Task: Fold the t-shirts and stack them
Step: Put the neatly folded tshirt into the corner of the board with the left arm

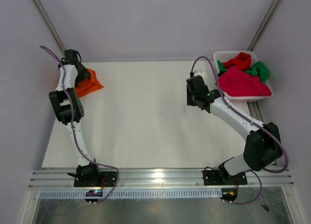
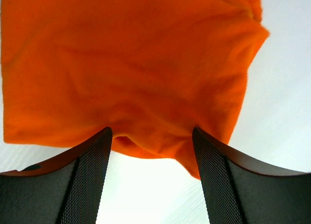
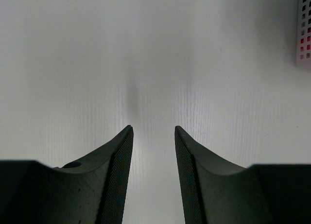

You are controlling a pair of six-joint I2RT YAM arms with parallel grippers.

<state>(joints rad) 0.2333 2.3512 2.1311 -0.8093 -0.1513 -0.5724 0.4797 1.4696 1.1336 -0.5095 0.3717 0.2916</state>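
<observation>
A bright orange t-shirt (image 1: pixel 90 84) lies bunched at the far left of the white table, and it fills the left wrist view (image 2: pixel 131 68). My left gripper (image 2: pixel 151 132) is open just above its near edge, jaws apart, holding nothing. A magenta-pink t-shirt (image 1: pixel 242 83), a red one (image 1: pixel 239 60) and a green one (image 1: pixel 260 70) lie piled in the white lattice basket (image 1: pixel 223 55) at the far right. My right gripper (image 3: pixel 153 129) is open and empty over bare table, left of the basket.
The basket's corner (image 3: pixel 304 34) shows at the right edge of the right wrist view. Pale walls close in the table at the back and both sides. A metal rail (image 1: pixel 160 176) runs along the near edge by the arm bases.
</observation>
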